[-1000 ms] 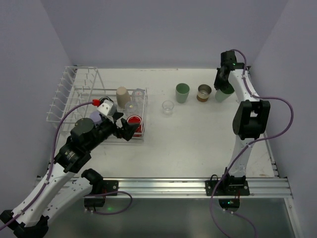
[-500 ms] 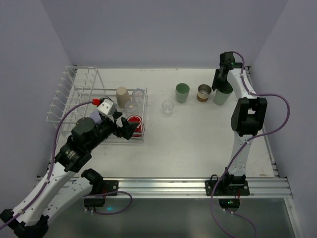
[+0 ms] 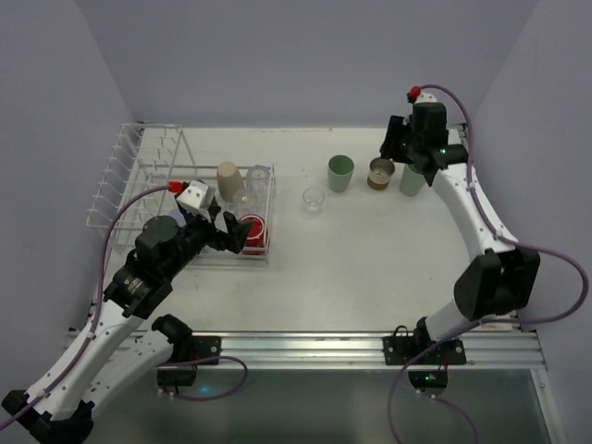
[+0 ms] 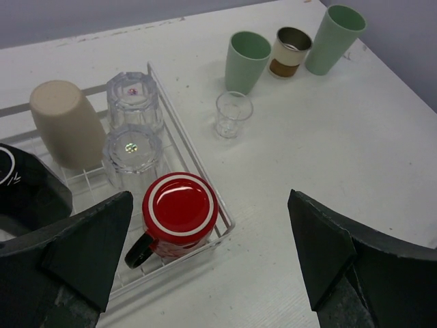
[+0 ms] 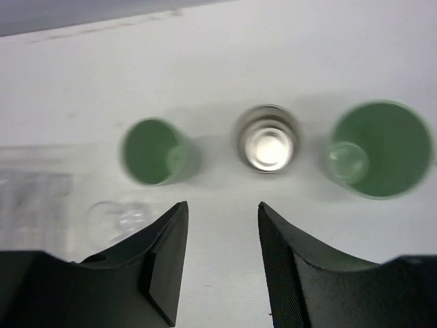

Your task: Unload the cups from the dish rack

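Observation:
The white wire dish rack (image 3: pixel 116 185) stands at the left. Its basket (image 4: pixel 198 160) holds an upside-down red mug (image 4: pixel 179 213), two upturned clear cups (image 4: pixel 131 154), a beige cup (image 4: pixel 65 126) and a black cup (image 4: pixel 20 191) at the view's edge. My left gripper (image 4: pixel 212 266) is open and empty, hovering above the red mug (image 3: pixel 251 228) at the basket's near right corner. On the table stand a small clear glass (image 3: pixel 314 200), a mint green cup (image 3: pixel 340 173), a brown cup (image 3: pixel 380 172) and a taller mint cup (image 3: pixel 413 178). My right gripper (image 5: pixel 222 266) is open and empty above these.
The rack's tall prongs (image 3: pixel 153 153) rise at the far left. The table's right edge (image 3: pixel 499 268) runs close to the mint cup. Purple walls close in the back and both sides. White tabletop (image 3: pixel 370 268) lies between the rack and the right arm.
My right gripper has let go of the taller mint cup, risen and swung left above the row of cups. My left gripper has shifted slightly over the red mug.

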Controlling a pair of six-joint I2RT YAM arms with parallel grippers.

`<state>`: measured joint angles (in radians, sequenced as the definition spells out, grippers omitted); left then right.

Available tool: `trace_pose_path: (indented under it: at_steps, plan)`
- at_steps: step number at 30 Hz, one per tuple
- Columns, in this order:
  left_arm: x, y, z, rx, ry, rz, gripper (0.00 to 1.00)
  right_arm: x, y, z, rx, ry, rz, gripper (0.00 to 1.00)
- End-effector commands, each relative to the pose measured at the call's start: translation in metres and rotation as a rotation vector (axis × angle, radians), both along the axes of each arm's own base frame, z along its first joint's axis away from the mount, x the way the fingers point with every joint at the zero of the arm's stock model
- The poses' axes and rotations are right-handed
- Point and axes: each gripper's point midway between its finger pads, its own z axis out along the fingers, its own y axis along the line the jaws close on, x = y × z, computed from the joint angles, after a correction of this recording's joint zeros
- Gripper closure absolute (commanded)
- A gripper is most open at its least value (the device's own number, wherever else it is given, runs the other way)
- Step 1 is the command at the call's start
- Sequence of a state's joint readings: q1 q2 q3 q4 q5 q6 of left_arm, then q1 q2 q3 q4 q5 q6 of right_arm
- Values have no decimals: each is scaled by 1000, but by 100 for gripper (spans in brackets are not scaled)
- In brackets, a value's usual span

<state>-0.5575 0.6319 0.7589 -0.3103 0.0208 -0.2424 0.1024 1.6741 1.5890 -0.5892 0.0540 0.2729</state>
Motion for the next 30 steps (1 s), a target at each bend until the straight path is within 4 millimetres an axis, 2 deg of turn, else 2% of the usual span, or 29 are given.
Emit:
trace_pose_path:
  at_steps: [1,3,4,6,8,9,10,11,12,15,17,18,20,21,22,24,25,26,27,28,29,30]
  plan:
    - [12,16,3,17,-20,103,0,-25,104,72,94,-339,335,52]
    - [16,24,4,10,-16,162,0,-41,134,93,135,-429,427,52]
    - [18,27,2,10,-7,183,0,-55,155,83,155,-418,492,52]
    - [22,39,-1,11,28,267,0,-74,184,88,193,-448,584,52]
    - [26,52,-2,23,55,358,0,-86,194,75,221,-419,601,52]
    - [25,58,-10,28,96,396,0,-93,198,80,245,-436,610,52]
    - [28,65,-14,40,114,451,0,-100,198,67,274,-403,602,52]
    - [26,69,-19,53,141,472,0,-104,202,71,311,-430,609,52]
    - [26,70,-23,37,165,496,0,-113,200,65,337,-426,611,52]
    - [27,71,-38,10,221,546,0,-129,208,65,414,-421,665,52]
    - [28,73,-40,-17,233,592,0,-135,214,64,431,-410,706,52]
    - [30,75,-40,-19,229,610,1,-146,222,65,466,-396,777,53]
    - [32,75,-23,-49,200,628,1,-161,235,74,520,-413,902,54]
    - [35,74,-16,-54,192,628,1,-178,245,77,559,-401,1001,53]
    - [36,71,4,-86,167,610,1,-182,251,76,573,-388,1040,53]
    - [40,62,29,-106,122,561,1,-198,269,84,599,-405,1132,52]
    - [39,55,56,-145,84,514,0,-203,277,82,604,-407,1170,51]
    - [39,53,74,-150,44,486,0,-216,292,85,607,-416,1226,50]
    - [37,52,87,-162,20,468,0,-219,301,92,585,-449,1263,49]
    - [33,52,112,-193,-22,444,0,-221,310,92,572,-454,1276,45]
    - [29,54,124,-200,-50,433,0,-229,327,82,570,-424,1313,43]
    - [24,57,137,-222,-79,429,0,-228,337,88,553,-452,1336,41]
